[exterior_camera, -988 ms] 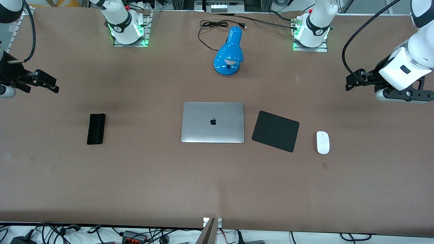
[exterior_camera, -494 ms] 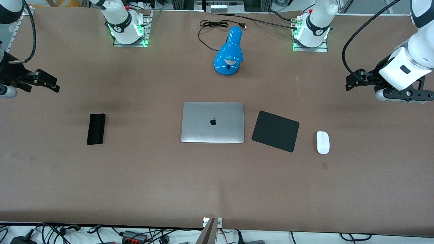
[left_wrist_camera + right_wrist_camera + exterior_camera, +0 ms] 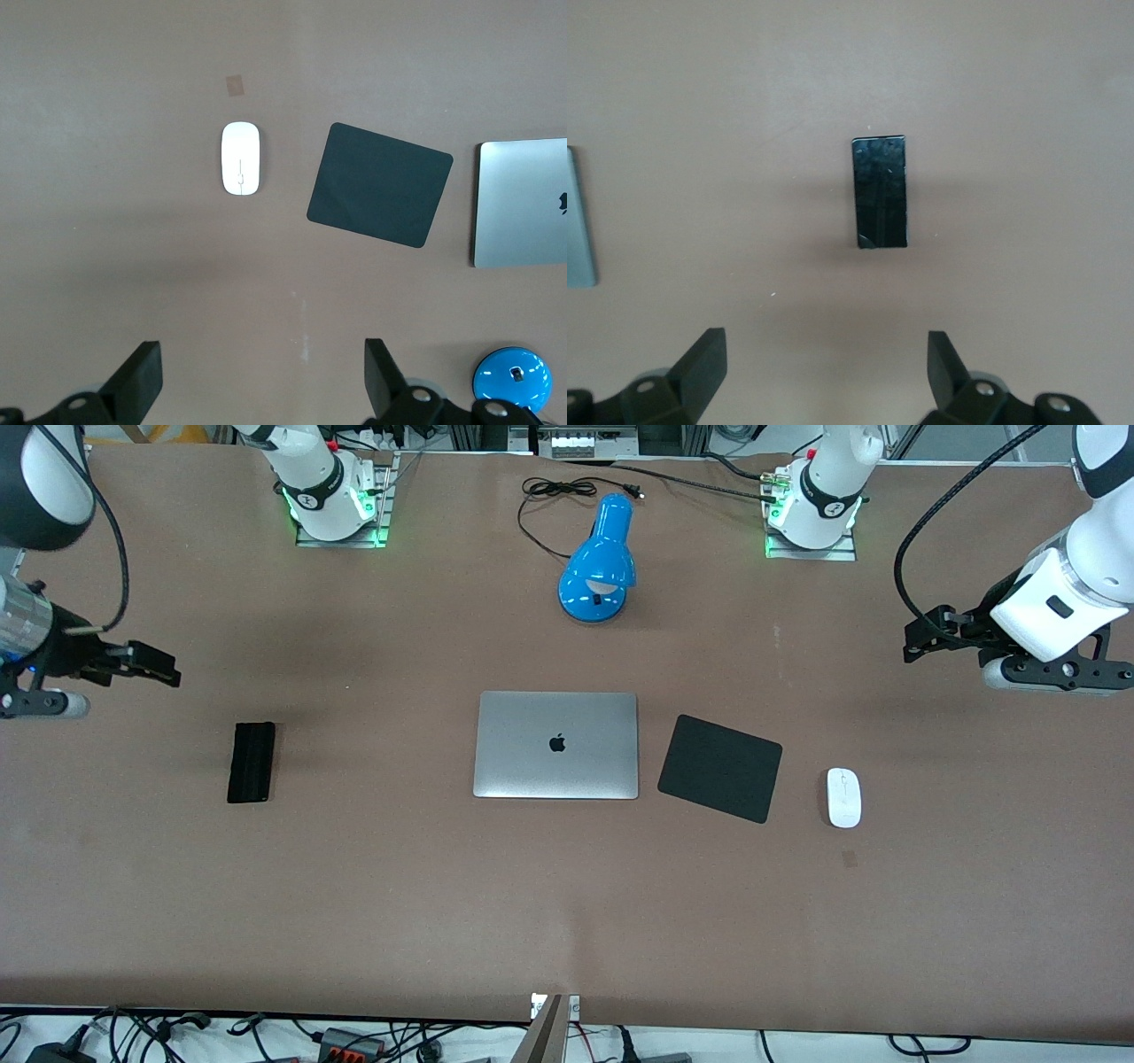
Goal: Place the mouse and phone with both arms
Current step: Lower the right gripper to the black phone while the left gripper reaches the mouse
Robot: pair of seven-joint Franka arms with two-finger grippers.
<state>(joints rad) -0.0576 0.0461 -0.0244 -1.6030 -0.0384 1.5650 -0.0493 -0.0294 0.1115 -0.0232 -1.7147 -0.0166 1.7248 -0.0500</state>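
Observation:
The white oval mouse [image 3: 844, 797] lies on the table toward the left arm's end, beside the black mouse pad [image 3: 720, 767]; it also shows in the left wrist view [image 3: 240, 170]. The black phone [image 3: 252, 762] lies toward the right arm's end and shows in the right wrist view [image 3: 880, 191]. My left gripper [image 3: 916, 644] hangs open and empty above bare table at the left arm's end [image 3: 262, 376]. My right gripper [image 3: 159, 670] hangs open and empty above bare table at the right arm's end, close to the phone [image 3: 826, 367].
A closed silver laptop [image 3: 555, 745] lies mid-table between phone and mouse pad. A blue desk lamp [image 3: 600, 567] with a black cord stands nearer the robots' bases. A small dark patch [image 3: 849, 857] marks the table close to the mouse.
My right gripper has moved in over the table toward the phone and slightly nearer the front camera. The left arm, mouse and phone have not moved.

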